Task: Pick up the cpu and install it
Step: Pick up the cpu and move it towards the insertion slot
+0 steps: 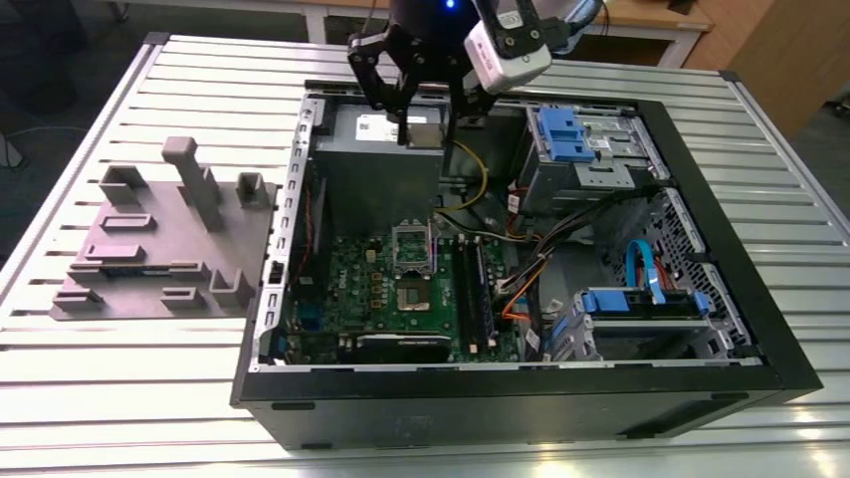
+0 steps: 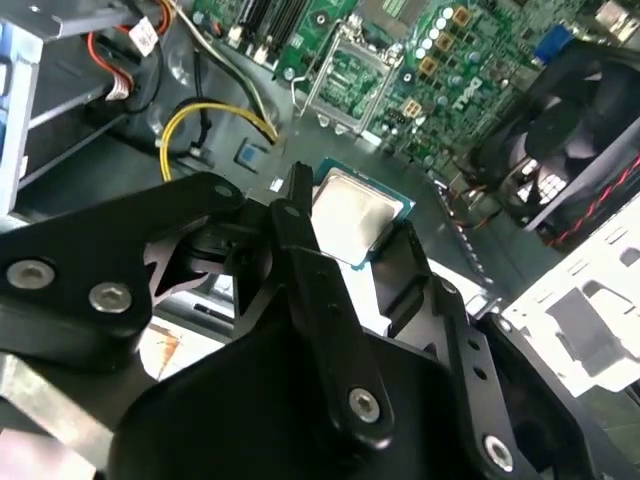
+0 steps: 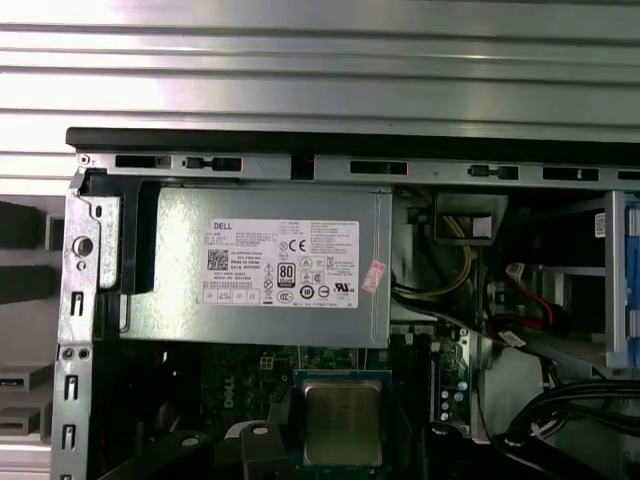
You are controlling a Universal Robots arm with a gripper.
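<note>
Already lifted: the hand grips the cpu above the power supply, not yet at the socket.

From the exterior view's left, a grey holder block sits by that edge of the tabletop, and the open computer case takes the middle. Inside the case, toward the tabletop's far edge, the hand is clamped on the cpu. Its fingers press opposite edges, and the shiny top shows in both wrist views. The socket on the green motherboard lies closer to the tabletop's near edge and looks empty. I judge this to be the carrying step. Seating calls for squaring the cpu to the socket and a level, gentle descent, clear of the cables toward the case's right side.
</note>
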